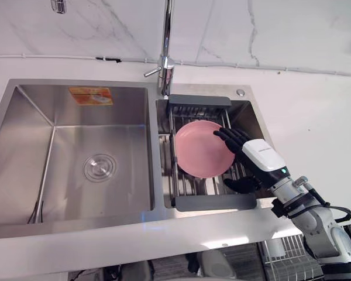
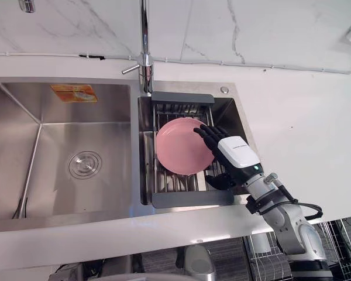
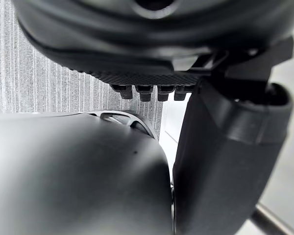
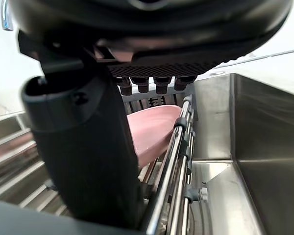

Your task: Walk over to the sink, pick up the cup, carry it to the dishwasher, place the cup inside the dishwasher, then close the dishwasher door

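Note:
A pink plate (image 1: pixel 202 149) lies tilted in a dark wire rack (image 1: pixel 213 202) set in the sink's right basin. My right hand (image 1: pixel 260 155) comes in from the lower right and hovers at the plate's right rim. Its fingers (image 2: pixel 207 133) stretch out over the rim and its thumb (image 2: pixel 219 181) is spread below, near the rack's front bar, so the hand is open. The right wrist view has the pink plate (image 4: pixel 152 129) just past the thumb (image 4: pixel 83 147), beside the rack's bars. My left hand (image 3: pixel 230 147) hangs open above a grey ribbed floor, holding nothing.
The steel left basin (image 1: pixel 23 146) has a round drain (image 1: pixel 99 167). A chrome faucet (image 1: pixel 165 64) rises behind the divider. White counter (image 1: pixel 316 117) surrounds the sink, with a marble wall behind. A wire basket (image 1: pixel 286 252) shows below the counter edge at lower right.

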Tool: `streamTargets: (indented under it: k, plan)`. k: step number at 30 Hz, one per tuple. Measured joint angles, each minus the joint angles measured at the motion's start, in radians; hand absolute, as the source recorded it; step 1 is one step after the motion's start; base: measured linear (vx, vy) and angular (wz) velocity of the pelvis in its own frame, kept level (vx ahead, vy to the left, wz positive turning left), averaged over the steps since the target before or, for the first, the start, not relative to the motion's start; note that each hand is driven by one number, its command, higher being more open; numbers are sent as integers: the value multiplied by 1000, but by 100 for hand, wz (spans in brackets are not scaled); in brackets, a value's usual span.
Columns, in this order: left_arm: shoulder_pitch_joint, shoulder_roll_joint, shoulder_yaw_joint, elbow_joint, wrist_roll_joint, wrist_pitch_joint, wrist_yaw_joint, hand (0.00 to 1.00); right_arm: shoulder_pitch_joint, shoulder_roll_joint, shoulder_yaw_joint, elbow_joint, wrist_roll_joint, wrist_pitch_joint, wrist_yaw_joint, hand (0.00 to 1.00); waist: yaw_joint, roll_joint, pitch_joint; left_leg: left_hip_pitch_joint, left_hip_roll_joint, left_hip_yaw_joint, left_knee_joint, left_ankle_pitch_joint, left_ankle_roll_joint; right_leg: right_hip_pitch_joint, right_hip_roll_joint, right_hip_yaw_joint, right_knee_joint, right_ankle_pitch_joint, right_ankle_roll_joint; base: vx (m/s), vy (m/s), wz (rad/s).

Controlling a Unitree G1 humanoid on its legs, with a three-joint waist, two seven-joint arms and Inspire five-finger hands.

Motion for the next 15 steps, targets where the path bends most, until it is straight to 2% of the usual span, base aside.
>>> streamTargets:
  k: [6, 11, 15]
  plan:
    - [0, -6, -3, -1, 0, -3, 0, 100, -13, -1, 15, 24, -38, 0, -67, 100, 14, 9, 0, -2, -4, -16, -14, 17, -1, 7, -2, -18, -4, 0, 0, -40, -45, 11]
    - [0, -12, -4, -7, 0, -5, 0, 100, -21, -3, 43, 69, -90, 2, -180, 100, 25, 17, 2, -4, -9, -32, -26, 32, -3, 12, -5, -34, -4, 0, -1, -42, -40, 10]
    - [1, -21, -6, -8, 1, -8, 0, 100, -42, -3, 43, 116, -105, 2, -282, 100, 26, 35, -2, -7, -16, -43, -31, 43, -2, 12, -8, -44, -4, 0, -1, -27, -24, 8]
